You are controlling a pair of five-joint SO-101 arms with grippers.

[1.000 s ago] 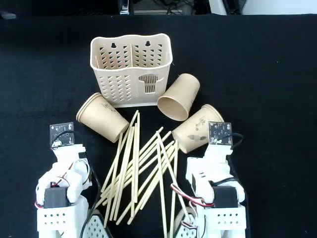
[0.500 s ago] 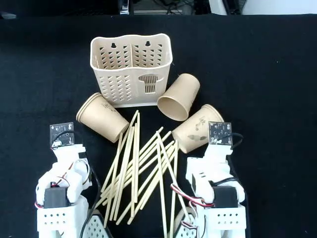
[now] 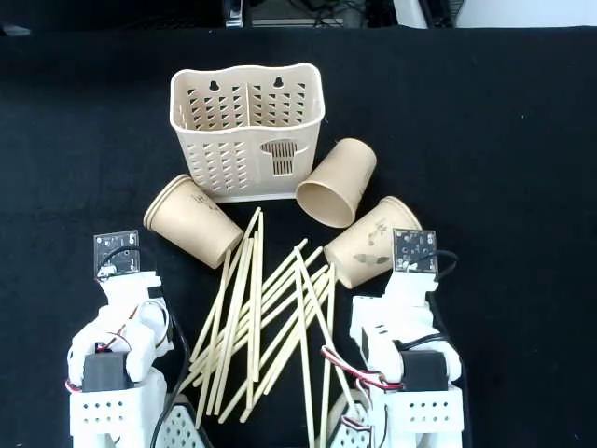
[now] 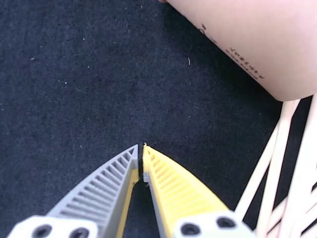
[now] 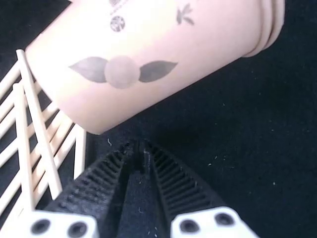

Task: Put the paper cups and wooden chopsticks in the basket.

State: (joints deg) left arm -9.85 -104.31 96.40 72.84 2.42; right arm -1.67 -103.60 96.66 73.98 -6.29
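Note:
Three brown paper cups or stacks of cups lie on their sides on the black cloth: one (image 3: 191, 221) left of the basket, one (image 3: 338, 182) to its right, one with a leaf print (image 3: 373, 242) further right. Several wooden chopsticks (image 3: 261, 313) lie fanned out between the two arms. The beige perforated basket (image 3: 248, 131) stands at the back, holding nothing that I can see. My left gripper (image 4: 140, 148) is shut and holds nothing, just short of the left stack (image 4: 252, 39). My right gripper (image 5: 139, 147) is shut and holds nothing, close below the leaf-print stack (image 5: 148, 59).
Black cloth covers the whole table (image 3: 504, 140). Both arms sit folded at the front edge, left (image 3: 117, 345) and right (image 3: 406, 336), with the chopsticks between them. Open cloth lies at the far left and far right.

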